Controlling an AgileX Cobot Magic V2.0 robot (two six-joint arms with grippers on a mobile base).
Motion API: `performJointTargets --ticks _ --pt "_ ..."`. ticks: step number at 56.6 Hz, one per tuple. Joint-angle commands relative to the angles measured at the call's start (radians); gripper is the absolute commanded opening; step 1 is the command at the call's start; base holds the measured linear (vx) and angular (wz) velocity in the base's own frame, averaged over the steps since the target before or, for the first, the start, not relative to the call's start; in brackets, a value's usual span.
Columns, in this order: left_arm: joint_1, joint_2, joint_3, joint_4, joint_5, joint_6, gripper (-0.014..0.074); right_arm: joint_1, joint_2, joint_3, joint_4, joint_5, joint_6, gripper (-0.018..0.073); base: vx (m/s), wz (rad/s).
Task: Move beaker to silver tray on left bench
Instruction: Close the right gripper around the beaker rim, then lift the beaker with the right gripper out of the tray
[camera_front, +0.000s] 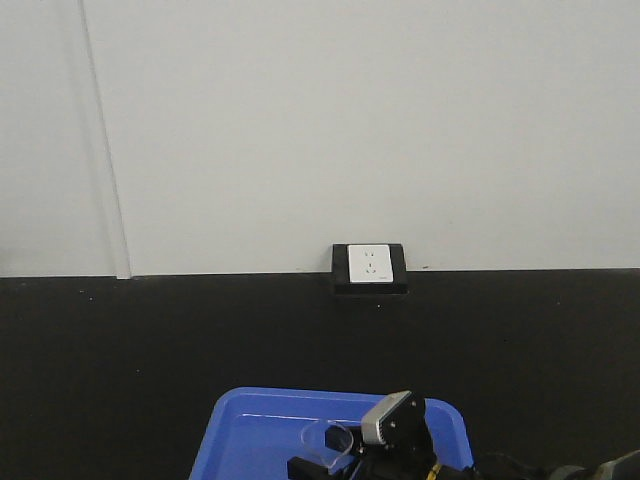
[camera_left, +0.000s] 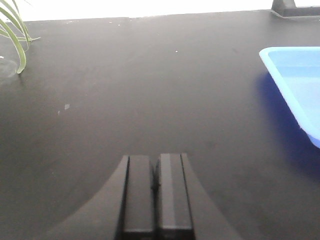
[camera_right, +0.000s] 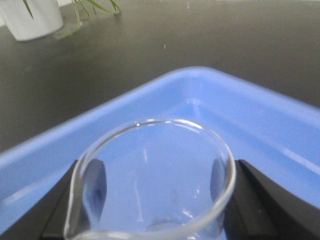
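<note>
The beaker (camera_right: 150, 165), small and of clear glass, stands between the two black fingers of my right gripper (camera_right: 157, 185), which is shut on its sides. It is inside or just above a blue plastic tray (camera_right: 215, 100); whether its base touches the tray floor is not visible. The front view shows the beaker (camera_front: 328, 440) at the bottom edge over the blue tray (camera_front: 250, 430). My left gripper (camera_left: 155, 160) is shut on nothing, low over a black countertop (camera_left: 150, 75), left of the blue tray (camera_left: 295, 75). The silver tray is out of view. I cannot tell whether this is the left bench.
A white wall runs behind the counter, with a socket box (camera_front: 370, 268) at its foot. A white plant pot (camera_right: 32, 17) stands far left on the counter, and green leaves (camera_left: 15, 35) hang at the left wrist view's top left.
</note>
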Motion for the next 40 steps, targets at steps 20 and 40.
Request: performJointTargets --ticks 20,40 --pt "-0.006 -0.016 0.028 0.000 -0.079 -0.001 0.0001 -0.001 -0.562 -0.019 -0.032 0.595 0.247 -0.0007 0.00 0.00" --pt "-0.006 -0.016 0.028 0.000 -0.079 -0.001 0.0001 -0.001 -1.004 0.108 -0.108 0.988 0.253 -0.0004 0.00 0.00"
